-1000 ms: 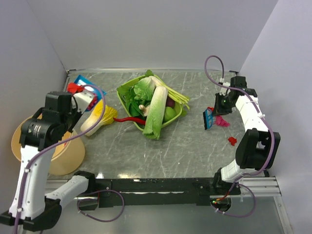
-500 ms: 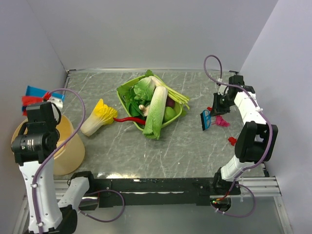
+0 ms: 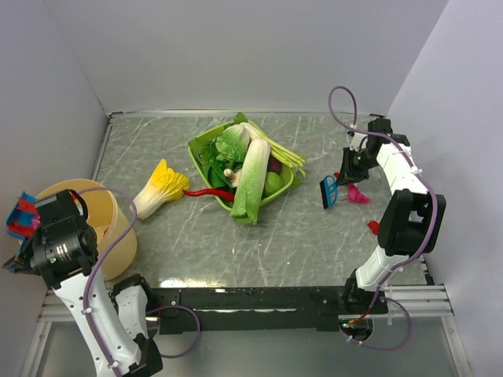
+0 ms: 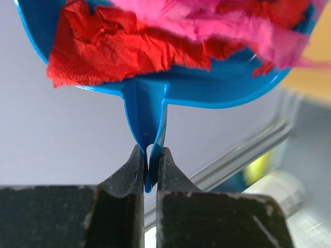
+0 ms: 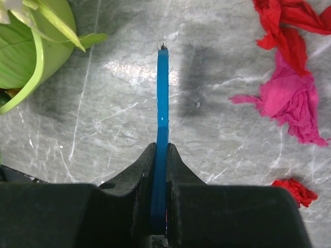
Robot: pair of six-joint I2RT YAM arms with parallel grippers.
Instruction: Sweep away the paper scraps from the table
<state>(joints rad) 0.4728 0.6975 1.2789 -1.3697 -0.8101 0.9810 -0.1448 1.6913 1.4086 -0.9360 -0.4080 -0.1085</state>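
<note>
My left gripper (image 4: 150,155) is shut on the handle of a blue dustpan (image 4: 207,90) loaded with red and pink paper scraps (image 4: 119,46). In the top view the dustpan (image 3: 21,214) hangs off the grey-green table (image 3: 314,236), left of the tan bucket (image 3: 118,232). My right gripper (image 5: 161,150) is shut on a blue brush (image 5: 163,93), held edge-on over the table at the right (image 3: 330,191). Loose scraps lie right of the brush: a pink tuft (image 5: 289,103), red pieces (image 5: 282,23) and a small red piece (image 5: 295,190). They also show in the top view (image 3: 357,195).
A green basket (image 3: 203,144) full of leafy vegetables stands mid-table. A yellow-leaf cabbage (image 3: 157,188) and a red chili (image 3: 206,192) lie to its left. White walls close the back and both sides.
My left arm has swung the loaded dustpan from the table's back left corner outward and nearer, past the bucket's left side. The right gripper and brush have shifted slightly left.
</note>
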